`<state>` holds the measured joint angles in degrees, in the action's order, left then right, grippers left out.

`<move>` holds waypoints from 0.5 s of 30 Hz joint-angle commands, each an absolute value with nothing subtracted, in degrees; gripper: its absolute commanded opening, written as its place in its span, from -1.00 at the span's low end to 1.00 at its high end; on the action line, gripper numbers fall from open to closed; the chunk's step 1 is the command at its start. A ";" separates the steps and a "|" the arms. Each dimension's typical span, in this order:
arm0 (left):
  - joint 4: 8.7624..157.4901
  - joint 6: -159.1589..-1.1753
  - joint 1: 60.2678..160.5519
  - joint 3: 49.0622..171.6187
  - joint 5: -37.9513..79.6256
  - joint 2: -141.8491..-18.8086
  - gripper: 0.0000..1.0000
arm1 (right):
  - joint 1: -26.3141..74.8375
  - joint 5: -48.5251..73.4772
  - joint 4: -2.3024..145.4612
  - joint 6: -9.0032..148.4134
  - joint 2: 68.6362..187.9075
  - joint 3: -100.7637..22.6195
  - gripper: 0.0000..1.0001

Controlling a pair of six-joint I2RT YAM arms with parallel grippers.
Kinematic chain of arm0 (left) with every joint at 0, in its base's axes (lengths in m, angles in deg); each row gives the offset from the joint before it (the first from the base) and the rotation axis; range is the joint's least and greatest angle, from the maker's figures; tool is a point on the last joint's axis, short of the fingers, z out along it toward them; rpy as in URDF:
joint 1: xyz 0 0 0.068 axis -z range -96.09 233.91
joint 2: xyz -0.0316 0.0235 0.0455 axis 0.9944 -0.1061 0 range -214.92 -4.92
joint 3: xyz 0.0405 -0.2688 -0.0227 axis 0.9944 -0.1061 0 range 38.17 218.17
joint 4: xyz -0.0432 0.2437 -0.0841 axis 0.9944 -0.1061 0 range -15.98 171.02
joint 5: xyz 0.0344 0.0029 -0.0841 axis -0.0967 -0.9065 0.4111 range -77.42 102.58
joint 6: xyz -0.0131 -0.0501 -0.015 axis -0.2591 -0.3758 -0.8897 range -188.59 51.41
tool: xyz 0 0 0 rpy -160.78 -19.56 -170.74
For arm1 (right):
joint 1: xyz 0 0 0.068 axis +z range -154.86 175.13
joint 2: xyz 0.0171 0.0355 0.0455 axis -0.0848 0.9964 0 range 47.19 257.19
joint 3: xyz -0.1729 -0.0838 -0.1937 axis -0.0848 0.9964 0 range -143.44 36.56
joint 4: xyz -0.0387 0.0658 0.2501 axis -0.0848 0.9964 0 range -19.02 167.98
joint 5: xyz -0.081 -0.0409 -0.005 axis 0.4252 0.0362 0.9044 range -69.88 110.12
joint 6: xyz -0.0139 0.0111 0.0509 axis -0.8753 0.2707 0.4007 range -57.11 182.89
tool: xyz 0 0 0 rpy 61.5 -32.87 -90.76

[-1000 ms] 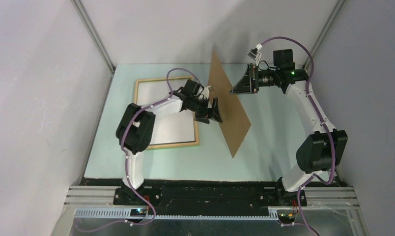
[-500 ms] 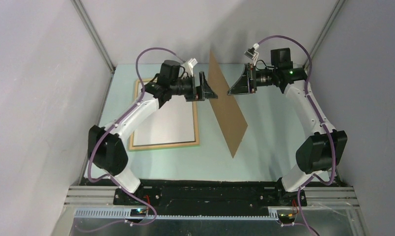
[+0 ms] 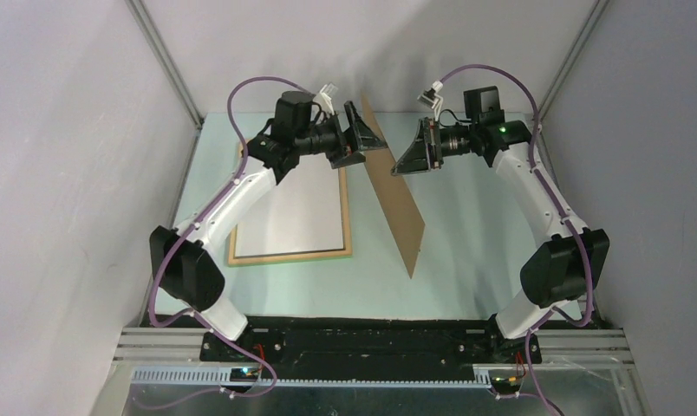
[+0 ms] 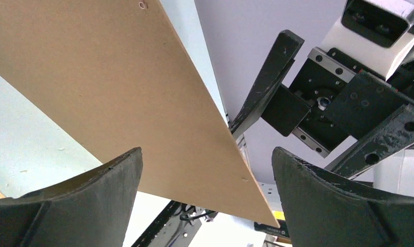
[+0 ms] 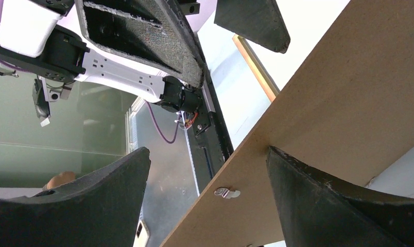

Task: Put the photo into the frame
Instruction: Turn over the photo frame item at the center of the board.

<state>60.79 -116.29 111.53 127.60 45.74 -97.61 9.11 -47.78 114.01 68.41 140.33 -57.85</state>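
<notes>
Grey walls (image 3: pixel 68 173) close round a pale green worktop (image 3: pixel 466 260), with both arm bases bolted along the bottom edge of the top view. Left of centre lies the thin rectangular frame of pale natural wood (image 3: pixel 289 256), flat on the worktop. Inside it sits the thin rectangular photo (image 3: pixel 293 204), its plain white back facing up. To the right of the frame, a thin brown cardboard backing board (image 3: pixel 401 208) stands on edge, tilted, running from lower centre up toward the far wall.

Near the top of the view, the two hands face each other across the board's upper end. The left hand (image 3: pixel 368 139) is raised just past the frame's upper right corner, fingers spread wide, with the board's brown face close in front of them. The photo lies below and to the left of it, apart from it. The right hand (image 3: pixel 403 152) is on the board's other side, jaws also wide, with the board's edge passing between its fingers. Whether a finger touches the board I cannot tell. The photo is well apart from this hand, with the board between them.
</notes>
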 commanded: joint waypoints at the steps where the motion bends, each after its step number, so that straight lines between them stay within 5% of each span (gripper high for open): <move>1: 61.54 -119.73 112.00 129.96 44.76 -98.00 0.99 | 10.25 -47.56 114.40 67.29 138.64 -58.52 0.75; 15: 61.56 -119.51 112.41 127.09 43.90 -96.73 0.97 | 12.47 -47.80 114.53 66.35 138.62 -57.91 0.75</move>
